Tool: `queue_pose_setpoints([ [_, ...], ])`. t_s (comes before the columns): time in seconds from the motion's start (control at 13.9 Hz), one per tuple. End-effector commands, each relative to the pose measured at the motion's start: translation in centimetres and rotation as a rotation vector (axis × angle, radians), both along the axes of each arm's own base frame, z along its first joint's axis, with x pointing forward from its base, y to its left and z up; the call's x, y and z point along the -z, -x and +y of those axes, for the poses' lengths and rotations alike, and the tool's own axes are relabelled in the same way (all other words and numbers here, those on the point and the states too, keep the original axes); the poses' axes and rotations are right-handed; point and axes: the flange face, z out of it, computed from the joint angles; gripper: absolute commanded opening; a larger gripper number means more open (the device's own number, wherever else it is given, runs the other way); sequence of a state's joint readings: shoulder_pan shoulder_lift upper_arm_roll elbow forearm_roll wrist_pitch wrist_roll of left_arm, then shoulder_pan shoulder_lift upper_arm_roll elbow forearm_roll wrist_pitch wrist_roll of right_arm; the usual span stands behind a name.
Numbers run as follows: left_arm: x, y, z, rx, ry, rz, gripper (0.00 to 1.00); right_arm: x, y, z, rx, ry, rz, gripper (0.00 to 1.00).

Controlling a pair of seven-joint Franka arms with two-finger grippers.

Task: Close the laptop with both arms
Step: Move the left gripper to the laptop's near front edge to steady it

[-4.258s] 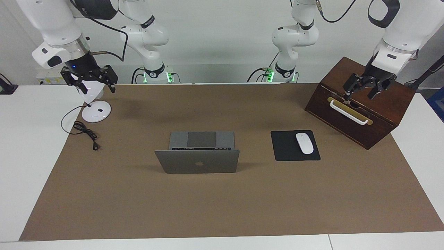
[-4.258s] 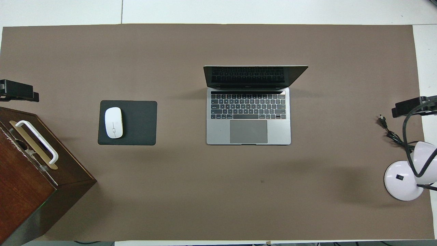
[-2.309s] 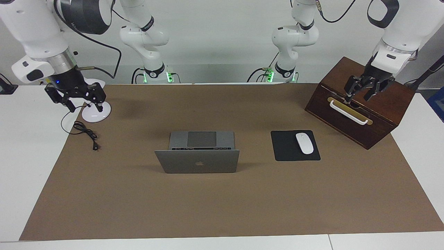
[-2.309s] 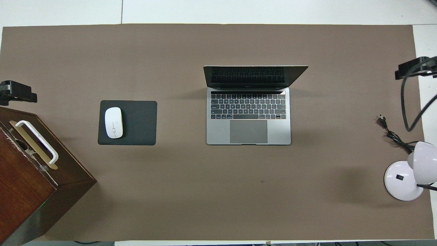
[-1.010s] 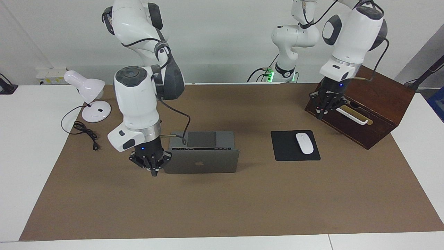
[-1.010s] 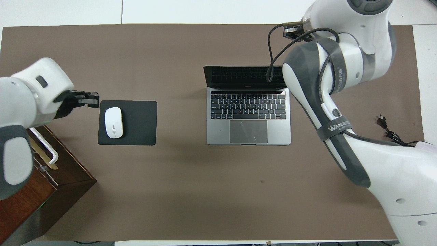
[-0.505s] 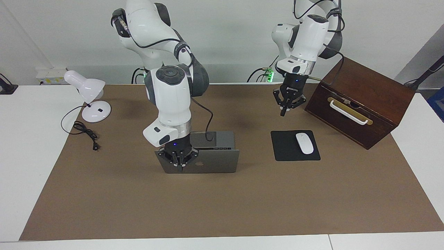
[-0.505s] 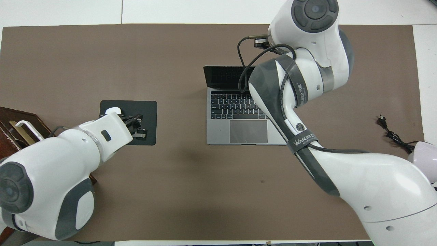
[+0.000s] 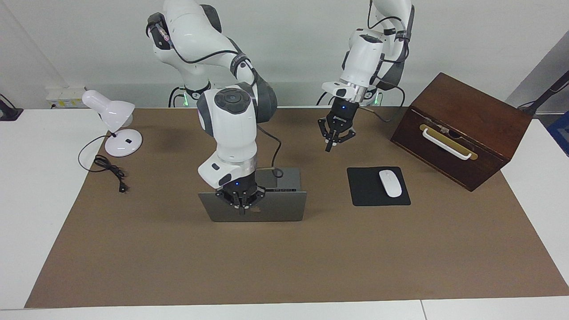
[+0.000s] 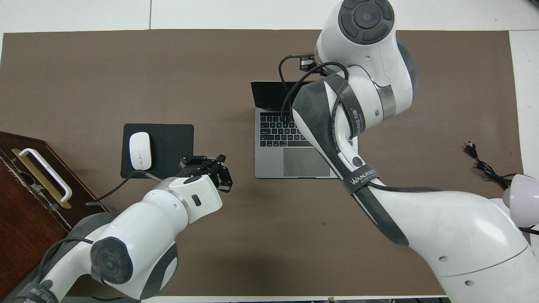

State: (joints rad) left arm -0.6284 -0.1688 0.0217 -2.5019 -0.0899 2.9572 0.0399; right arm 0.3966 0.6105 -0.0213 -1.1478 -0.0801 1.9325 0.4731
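The laptop (image 9: 280,209) stands open in the middle of the brown mat, with its lid upright and the apple logo facing away from the robots. Its keyboard and trackpad (image 10: 299,162) show in the overhead view. My right gripper (image 9: 242,208) points down at the lid's top edge, on the logo side, near the lid's middle. In the overhead view it is hidden under its own arm. My left gripper (image 9: 331,143) hangs shut in the air over the bare mat between the laptop and the mouse pad (image 10: 168,143). It also shows in the overhead view (image 10: 204,160).
A white mouse (image 9: 390,183) lies on the black mouse pad (image 9: 369,195) toward the left arm's end. A dark wooden box (image 9: 466,120) with a white handle stands past it. A white desk lamp (image 9: 116,129) and its black cable (image 9: 111,171) are at the right arm's end.
The right gripper came from beside the lamp to behind the lid, then in toward its top edge near the middle. The left gripper left the wooden box and moved toward the laptop. The lid's angle looks unchanged.
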Motion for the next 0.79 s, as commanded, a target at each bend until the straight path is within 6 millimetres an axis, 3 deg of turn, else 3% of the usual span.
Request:
queue_pose_setpoints([
  [0.0,3.2,0.4,-2.3,0.020,0.024,-0.026,0.00,-0.4,0.3,0.6,0.026,-0.050,0.036,0.00],
  [0.36,6.9,0.8,-4.3,0.053,0.029,-0.061,0.00,-0.7,0.4,0.6,0.027,-0.072,0.040,0.00],
  [0.51,10.0,1.3,-5.4,0.075,0.032,-0.090,0.00,-0.3,0.2,-0.1,0.029,-0.069,0.046,0.00],
  [0.72,12.3,1.3,-5.4,0.073,0.029,-0.100,0.00,-0.2,0.2,-0.3,0.028,-0.070,0.051,0.00],
])
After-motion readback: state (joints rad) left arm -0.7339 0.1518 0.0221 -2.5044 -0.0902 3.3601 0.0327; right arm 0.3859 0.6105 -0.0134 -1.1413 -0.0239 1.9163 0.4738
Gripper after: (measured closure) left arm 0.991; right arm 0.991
